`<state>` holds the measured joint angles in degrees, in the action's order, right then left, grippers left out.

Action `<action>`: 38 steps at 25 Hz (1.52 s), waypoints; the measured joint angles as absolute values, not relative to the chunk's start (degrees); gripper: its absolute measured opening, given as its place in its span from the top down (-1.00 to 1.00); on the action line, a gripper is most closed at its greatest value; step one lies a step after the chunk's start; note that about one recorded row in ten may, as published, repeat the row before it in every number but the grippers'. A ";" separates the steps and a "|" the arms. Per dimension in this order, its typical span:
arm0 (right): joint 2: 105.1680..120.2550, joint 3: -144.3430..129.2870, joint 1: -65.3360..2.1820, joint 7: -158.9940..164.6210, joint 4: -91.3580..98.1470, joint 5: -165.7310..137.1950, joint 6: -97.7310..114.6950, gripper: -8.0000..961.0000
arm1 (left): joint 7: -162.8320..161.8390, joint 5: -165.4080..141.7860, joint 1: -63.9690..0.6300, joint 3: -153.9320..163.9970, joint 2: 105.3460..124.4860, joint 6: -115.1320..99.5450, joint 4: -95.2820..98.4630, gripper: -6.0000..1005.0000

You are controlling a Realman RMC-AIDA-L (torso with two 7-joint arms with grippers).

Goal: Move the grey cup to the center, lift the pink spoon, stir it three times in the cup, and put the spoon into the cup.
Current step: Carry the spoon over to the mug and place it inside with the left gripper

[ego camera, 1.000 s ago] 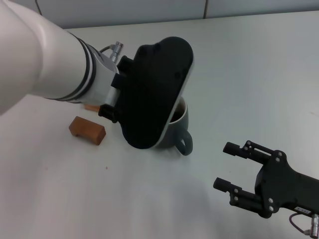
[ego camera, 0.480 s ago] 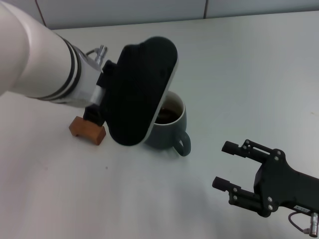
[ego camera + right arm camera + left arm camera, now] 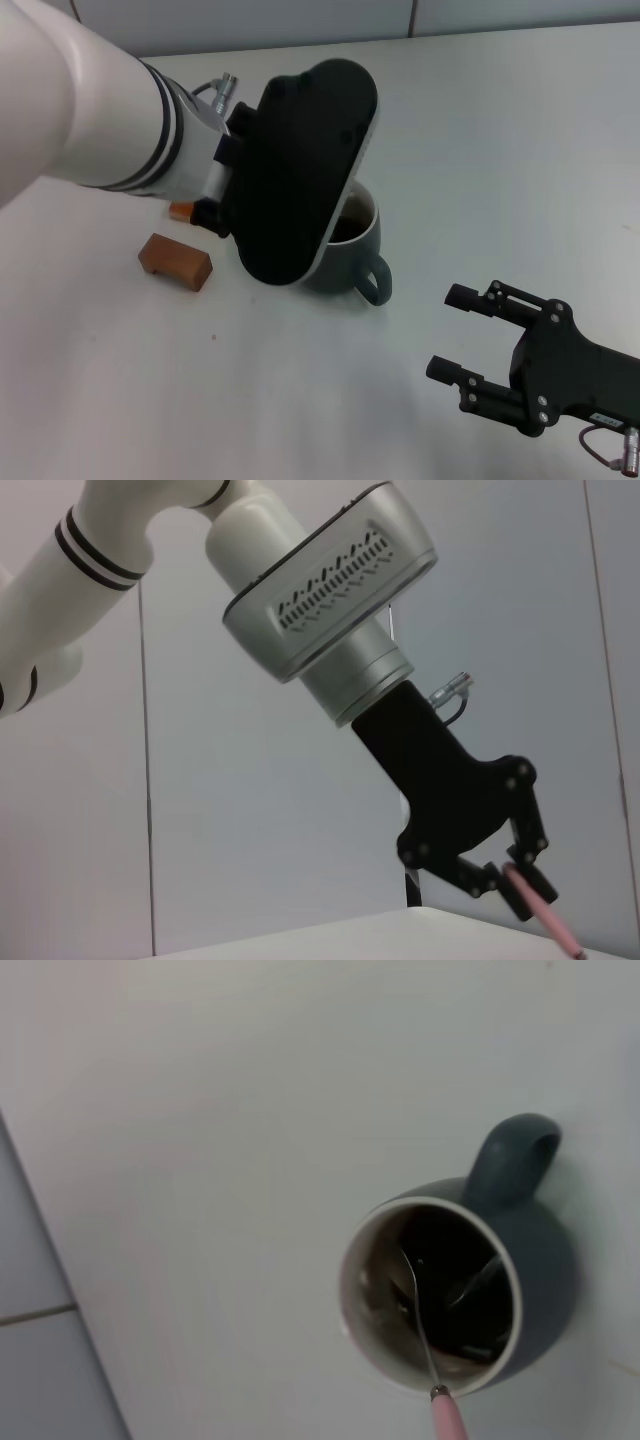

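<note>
On the plain white bench [image 3: 520, 150], backed by pale wall panels, the left tool [image 3: 505, 875] grips the pink spoon [image 3: 447, 1418] in the grey cup [image 3: 352, 262]; the right tool [image 3: 460, 335] idles wide nearby.

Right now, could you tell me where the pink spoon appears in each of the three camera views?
Head view: not visible, hidden behind the left gripper's body above the grey cup.
Left wrist view: pink spoon reaches from the lower edge into the cup.
Right wrist view: pink handle, lower right, clamped by the left gripper.
Shared landmark: the left gripper.
</note>
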<state>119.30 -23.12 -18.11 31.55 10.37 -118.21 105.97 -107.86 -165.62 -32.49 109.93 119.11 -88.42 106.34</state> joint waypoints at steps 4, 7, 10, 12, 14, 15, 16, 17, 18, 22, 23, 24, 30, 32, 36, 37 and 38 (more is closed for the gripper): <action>119.27 -23.12 -18.19 31.55 10.37 -118.21 106.01 -0.48 | -107.81 -165.58 -32.14 110.58 119.09 -90.33 106.88 0.73; 119.27 -23.17 -18.26 31.55 10.37 -118.21 105.98 -0.48 | -107.73 -165.59 -31.85 110.37 119.02 -92.13 106.99 0.73; 119.27 -23.20 -18.28 31.55 10.37 -118.21 105.92 -0.48 | -107.68 -165.61 -31.71 109.72 118.87 -92.50 106.96 0.73; 119.26 -23.20 -18.28 31.55 10.37 -118.21 105.89 -0.48 | -107.75 -165.63 -31.84 108.52 118.84 -92.19 106.67 0.73; 119.26 -23.20 -18.28 31.55 10.37 -118.23 105.88 -0.48 | -107.99 -165.63 -32.06 107.99 118.90 -92.12 106.51 0.73; 119.26 -23.20 -18.28 31.56 10.37 -118.24 105.88 -0.48 | -108.18 -165.62 -32.20 107.81 118.94 -92.07 106.47 0.73; 119.26 -23.21 -18.28 31.55 10.37 -118.24 105.88 -0.48 | -108.18 -165.62 -32.20 107.81 118.94 -92.07 106.47 0.73; 119.26 -23.20 -18.28 31.56 10.37 -118.25 105.88 -0.48 | -108.43 -165.60 -32.25 107.76 119.00 -91.97 106.54 0.73; 119.26 -23.20 -18.28 31.55 10.37 -118.26 105.89 -0.48 | -108.43 -165.60 -32.25 107.76 119.00 -91.97 106.54 0.73; 119.26 -23.20 -18.28 31.55 10.37 -118.30 105.91 -0.48 | -109.62 -165.56 -32.18 107.52 119.08 -91.85 106.87 0.65; 119.26 -23.20 -18.28 31.55 10.37 -118.30 105.93 -0.48 | -110.75 -165.37 -32.34 106.97 119.09 -92.07 106.96 0.62; 119.26 -23.20 -18.28 31.55 10.37 -118.30 105.95 -0.48 | -111.27 -165.16 -32.42 106.67 119.09 -92.21 107.03 0.59; 119.19 -23.20 -18.28 31.55 10.39 -118.30 106.18 -0.48 | -111.07 -160.53 -31.41 103.28 118.94 -91.54 109.18 0.23; 119.18 -23.20 -18.28 31.55 10.40 -118.30 106.22 -0.48 | -109.42 -153.88 -30.46 97.83 118.83 -90.76 111.07 0.10; 119.18 -23.20 -18.28 31.55 10.48 -118.30 106.25 -0.48 | -104.18 -137.32 -27.33 84.59 118.63 -86.90 112.20 -0.09; 119.17 -23.20 -18.27 31.55 10.49 -118.30 106.25 -0.48 | -102.14 -132.24 -25.84 80.79 118.60 -85.44 111.81 -0.13; 119.18 -23.20 -18.28 31.56 10.49 -118.30 106.25 -0.48 | -100.62 -128.86 -24.84 78.49 118.57 -84.47 111.27 -0.18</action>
